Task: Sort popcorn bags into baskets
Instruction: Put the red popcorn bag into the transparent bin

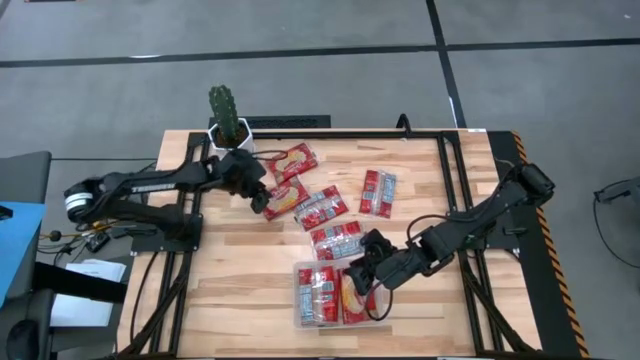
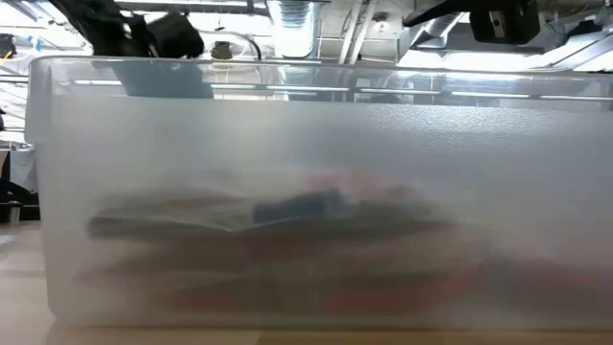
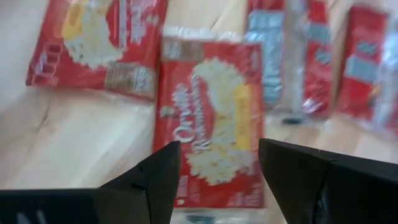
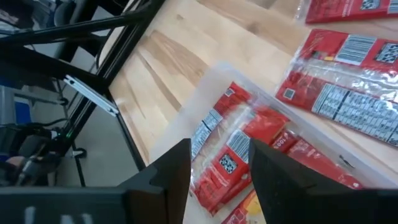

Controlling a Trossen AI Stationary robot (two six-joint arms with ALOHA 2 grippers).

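Observation:
Several red popcorn bags lie flat on the wooden table: one (image 1: pixel 296 160) by the pot, one with a yellowish centre (image 1: pixel 285 198), and narrower ones (image 1: pixel 322 208), (image 1: pixel 378 192), (image 1: pixel 337 240). The clear tray (image 1: pixel 300 315) sits at the near edge with red bags (image 1: pixel 322 290) lying in it; in the low view its wall (image 2: pixel 306 144) fills the picture. My left gripper (image 1: pixel 262 196) is open above the yellowish-centred bag (image 3: pixel 211 124), fingers on either side. My right gripper (image 1: pixel 362 272) hangs open over the tray, above a bag (image 4: pixel 231 149).
A white pot with a cactus (image 1: pixel 228 118) stands at the table's far left corner, close behind my left gripper. Black frame rails (image 1: pixel 450 190) run along the table's right side. Bare wood (image 1: pixel 230 270) lies left of the tray.

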